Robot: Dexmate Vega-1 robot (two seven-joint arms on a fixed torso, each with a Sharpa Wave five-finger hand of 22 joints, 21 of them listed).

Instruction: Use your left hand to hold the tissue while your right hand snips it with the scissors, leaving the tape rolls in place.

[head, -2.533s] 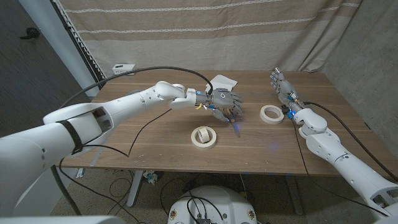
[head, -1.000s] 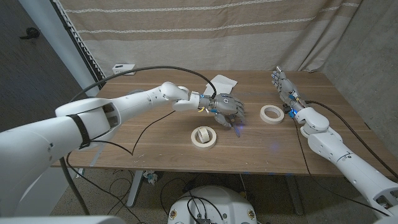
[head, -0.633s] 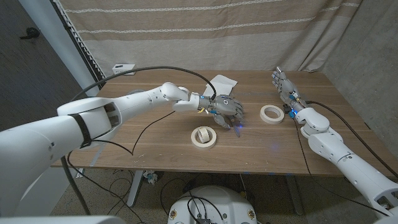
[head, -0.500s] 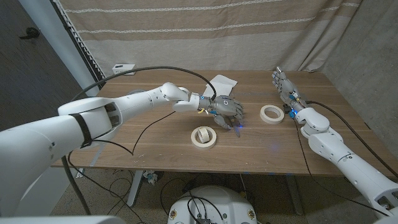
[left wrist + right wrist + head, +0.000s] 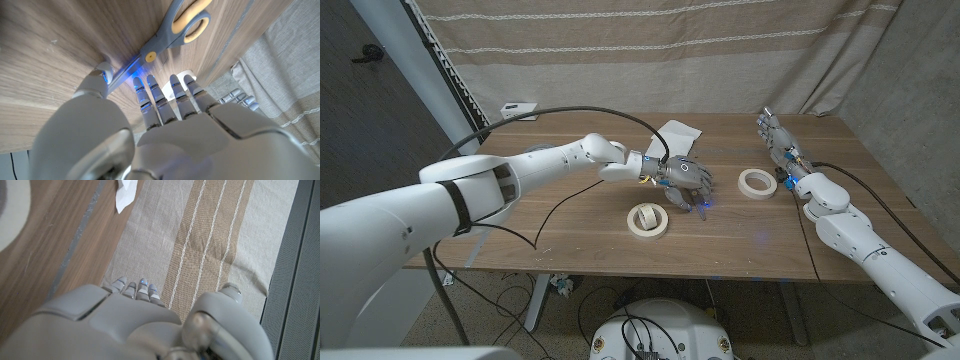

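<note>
The left hand [image 5: 685,178] is seen mid-bench with its fingers [image 5: 150,102] spread and pointed down over the scissors [image 5: 165,40], nothing grasped. The scissors lie flat on the bench [image 5: 570,235], long axis running away from the fingertips, handles far end. The tissue [image 5: 677,133] lies just behind the left hand, toward the curtain. The right hand [image 5: 775,140] is held well apart at the far right edge, fingers extended, holding nothing. One tape roll [image 5: 647,220] sits just beside the left hand, another tape roll [image 5: 756,182] between scissors and right hand.
</note>
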